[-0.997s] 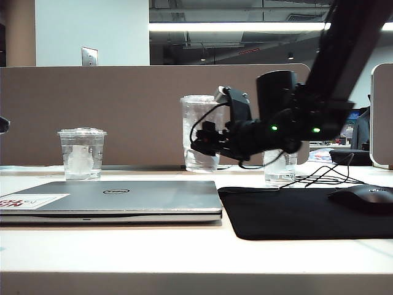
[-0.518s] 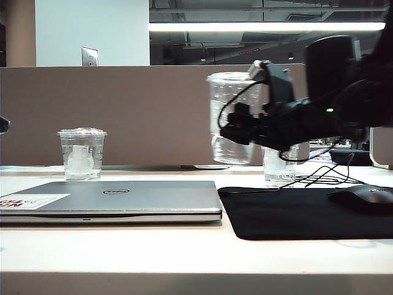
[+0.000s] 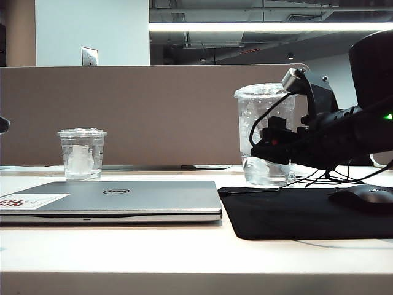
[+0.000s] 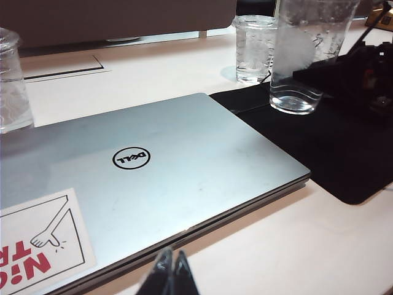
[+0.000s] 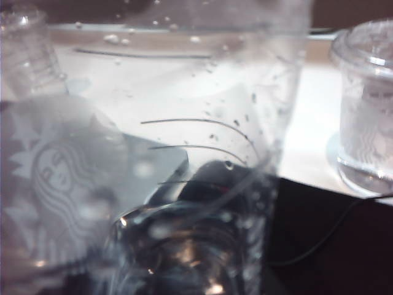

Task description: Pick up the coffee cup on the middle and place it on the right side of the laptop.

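Since the earlier exterior frames, the coffee cup [image 3: 265, 132] has travelled from centre frame to right of centre and come down, its base now low over the far edge of the black mouse mat [image 3: 295, 212]; contact with the mat cannot be confirmed. The right gripper [image 3: 270, 142] clasps the cup's lower body from the side, fingers closed on the plastic, which keeps the cup upright with its lid level. In the right wrist view the cup wall [image 5: 153, 153] fills most of the frame.

The left gripper [image 4: 171, 278] sits at the bottom edge of its own view, fingertips together, holding nothing, close to the near edge of the laptop [image 3: 116, 200].

Judged position: the cup is already right of the laptop, so set-down appears close. A shorter lidded cup [image 4: 253, 48] stands just behind the drop area, a second short cup [image 3: 81, 153] at left frame, and a mouse [image 3: 362, 198] with trailing cables [image 3: 319, 179] at lower right; these limit clearance.
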Controlling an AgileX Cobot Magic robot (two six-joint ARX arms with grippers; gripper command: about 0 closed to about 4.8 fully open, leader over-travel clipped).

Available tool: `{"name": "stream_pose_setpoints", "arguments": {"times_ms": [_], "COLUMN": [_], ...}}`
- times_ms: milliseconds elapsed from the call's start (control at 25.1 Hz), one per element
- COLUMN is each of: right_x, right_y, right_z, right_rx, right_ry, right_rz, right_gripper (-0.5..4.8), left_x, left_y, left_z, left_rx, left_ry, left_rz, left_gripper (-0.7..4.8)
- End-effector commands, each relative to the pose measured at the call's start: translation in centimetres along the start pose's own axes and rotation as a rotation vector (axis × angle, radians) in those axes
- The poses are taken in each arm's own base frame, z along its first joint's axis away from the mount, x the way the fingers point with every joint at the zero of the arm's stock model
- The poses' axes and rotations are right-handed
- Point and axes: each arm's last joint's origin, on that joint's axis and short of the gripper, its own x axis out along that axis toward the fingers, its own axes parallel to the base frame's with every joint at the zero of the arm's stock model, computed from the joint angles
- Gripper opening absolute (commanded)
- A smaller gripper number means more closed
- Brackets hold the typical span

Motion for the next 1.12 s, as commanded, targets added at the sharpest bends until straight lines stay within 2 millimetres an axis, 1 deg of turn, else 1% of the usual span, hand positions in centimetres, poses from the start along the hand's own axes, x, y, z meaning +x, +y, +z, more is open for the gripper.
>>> {"name": "stream_pose_setpoints", "arguments": {"times_ms": [40,159,359,478,518,558,598,757,837,957,1036,1116], "right_x": [-0.1,0.0,0.4,0.5,0.5,0.5,0.5,0.2,-0.7,-1.9,-3.3,-4.6], "right_y": [0.1,0.1,0.0,0.0,0.0,0.0,0.0,0.0,0.1,0.3,0.5,0.6], "right_z": [0.4,0.3,-0.8,-1.1,-1.2,-1.3,-1.3,-1.6,-2.0,-2.1,-2.4,-2.7], "right_rx": [-0.008,-0.008,0.019,0.02,0.022,0.022,0.024,0.032,0.03,0.021,0.017,0.024], "right_ry": [-0.044,-0.044,-0.013,-0.009,-0.002,0.001,0.002,0.014,-0.001,-0.051,-0.079,-0.064], "right_rz": [0.004,0.004,0.016,0.015,0.014,0.014,0.014,0.013,0.006,0.011,-0.002,-0.024], "right_gripper": [3.09,3.09,3.09,3.14,3.62,4.24,4.69,4.74,4.79,4.79,4.79,4.79], "left_x": [0.0,0.0,0.0,0.0,0.0,0.0,0.0,0.0,0.0,0.0,0.0,0.0], "left_y": [0.0,0.0,0.0,0.0,0.0,0.0,0.0,0.0,0.0,0.0,0.0,0.0], "left_z": [0.2,0.2,0.2,0.2,0.2,0.2,0.2,0.2,0.2,0.2,0.2,0.2], "left_rx": [0.004,0.004,0.004,0.004,0.004,0.004,0.004,0.004,0.004,0.004,0.004,0.004], "left_ry": [-0.015,-0.015,-0.015,-0.015,-0.015,-0.015,-0.015,-0.015,-0.015,-0.015,-0.015,-0.015], "left_rz": [-0.001,-0.001,-0.001,-0.001,-0.001,-0.001,-0.001,0.0,0.0,0.0,0.0,0.0], "left_gripper": [-0.05,-0.05,-0.05,-0.05,-0.05,-0.05,-0.05,-0.05,-0.05,-0.05,-0.05,-0.05]}}
